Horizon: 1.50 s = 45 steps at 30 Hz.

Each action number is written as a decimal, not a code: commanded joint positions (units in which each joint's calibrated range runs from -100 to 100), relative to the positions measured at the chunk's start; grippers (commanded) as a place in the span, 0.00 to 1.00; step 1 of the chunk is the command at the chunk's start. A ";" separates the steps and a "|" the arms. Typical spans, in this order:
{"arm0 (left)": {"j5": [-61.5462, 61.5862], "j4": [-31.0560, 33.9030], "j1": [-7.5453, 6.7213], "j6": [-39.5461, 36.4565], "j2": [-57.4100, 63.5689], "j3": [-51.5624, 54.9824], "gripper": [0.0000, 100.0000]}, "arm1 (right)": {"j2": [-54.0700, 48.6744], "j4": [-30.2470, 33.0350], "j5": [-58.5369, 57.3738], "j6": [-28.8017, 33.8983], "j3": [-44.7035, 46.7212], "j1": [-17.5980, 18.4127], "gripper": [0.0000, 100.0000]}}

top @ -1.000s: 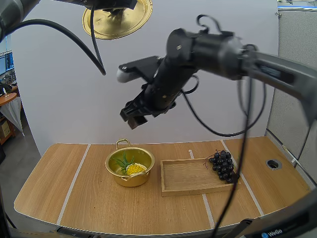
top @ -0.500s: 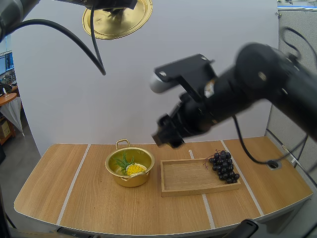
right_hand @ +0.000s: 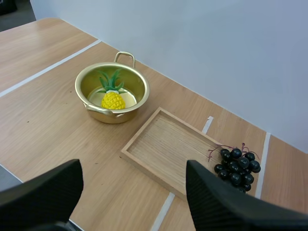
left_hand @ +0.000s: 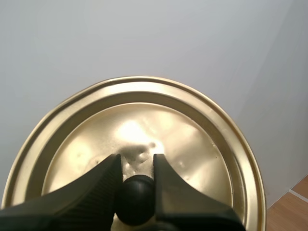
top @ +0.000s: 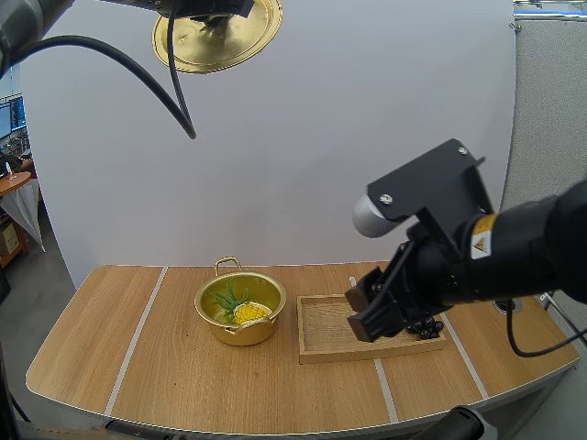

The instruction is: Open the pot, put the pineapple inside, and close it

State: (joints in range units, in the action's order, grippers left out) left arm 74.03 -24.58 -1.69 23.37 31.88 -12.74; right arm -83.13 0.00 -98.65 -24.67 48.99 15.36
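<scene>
The wooden desk [top: 165, 367] is crossed by pale stripes [top: 133, 344] running front to back. An open gold pot [top: 240, 332] stands left of centre. A shallow wooden tray [top: 323, 323] lies just beside it on the right, not touching. Dark grapes [right_hand: 237, 166] rest at the tray's right end, over its rim.

Way into pot [top: 240, 334] clear; tray [top: 323, 326] stands beside.

Right arm [top: 527, 247]: black rounded casing. Flat black bracket [top: 440, 183] with silver screws [top: 386, 198], and a pale grey cylinder [top: 369, 216] at its edge. Yellow triangle sticker [top: 480, 246] on casing. Right gripper [right_hand: 134, 168] fingers [right_hand: 226, 202]: matte black wedges, finely textured. Left gripper [left_hand: 136, 161] fingers [left_hand: 91, 190]: black, ribbed.
</scene>
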 commanded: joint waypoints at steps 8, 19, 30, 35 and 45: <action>-1.57 -0.12 -0.16 -0.58 0.27 -0.42 0.00 | -8.61 -1.11 -1.35 0.09 0.24 -2.85 0.27; -1.57 -0.12 -0.16 -0.58 0.27 -0.42 0.00 | -8.91 -1.84 -1.35 0.09 0.24 -3.45 0.00; -1.57 -0.12 -0.16 -0.58 0.27 -0.42 0.00 | -8.91 -1.84 -1.35 0.09 0.24 -3.45 0.00; -1.57 -0.12 -0.16 -0.58 0.27 -0.42 0.00 | -8.91 -1.84 -1.35 0.09 0.24 -3.45 0.00; -4.22 -4.88 -0.16 -0.58 0.01 -0.42 0.00 | -8.91 -1.84 -1.35 0.09 0.24 -3.45 0.00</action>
State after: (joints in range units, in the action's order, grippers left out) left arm 73.83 -25.80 -1.69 23.37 31.88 -12.74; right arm -91.59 -1.69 -100.00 -24.48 48.99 12.13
